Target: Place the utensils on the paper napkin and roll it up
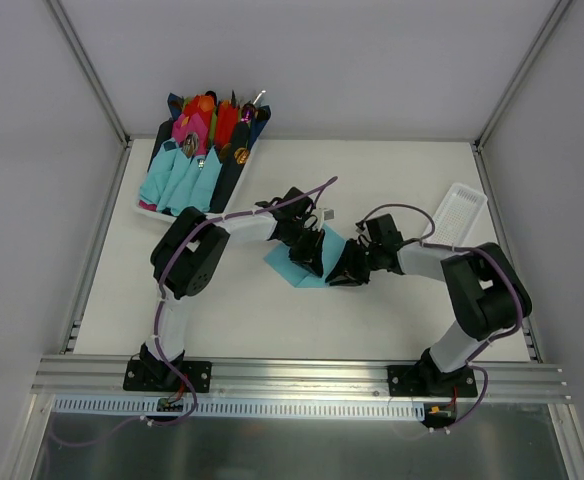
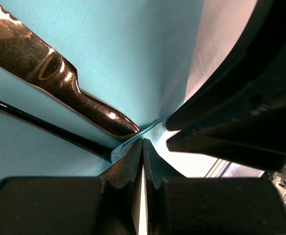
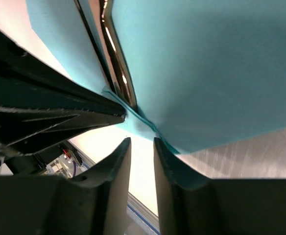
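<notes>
Meeting pt, top: my left gripper (image 1: 317,260) & right gripper (image 1: 344,272) tip to tip on paper napkin (image 1: 287,268), mid table (image 1: 392,180); free room around.
L wrist: jaws clenched at napkin corner, pinch unsure; utensils (image 2: 59,78) run lengthwise away, up-left.
R wrist: jaws parted, empty; corner just ahead.

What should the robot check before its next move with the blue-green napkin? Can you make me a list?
1. Left pincer gripping the napkin corner: ok, shut on it.
2. Right pincer gripping too: not ok, it is open and the corner sits just past its tips.
3. Utensils on napkin: ok, two lie on it.
4. Napkin rolled: not ok, not rolled yet.
5. Pincers not bumping: cannot tell, they are very close.
</notes>
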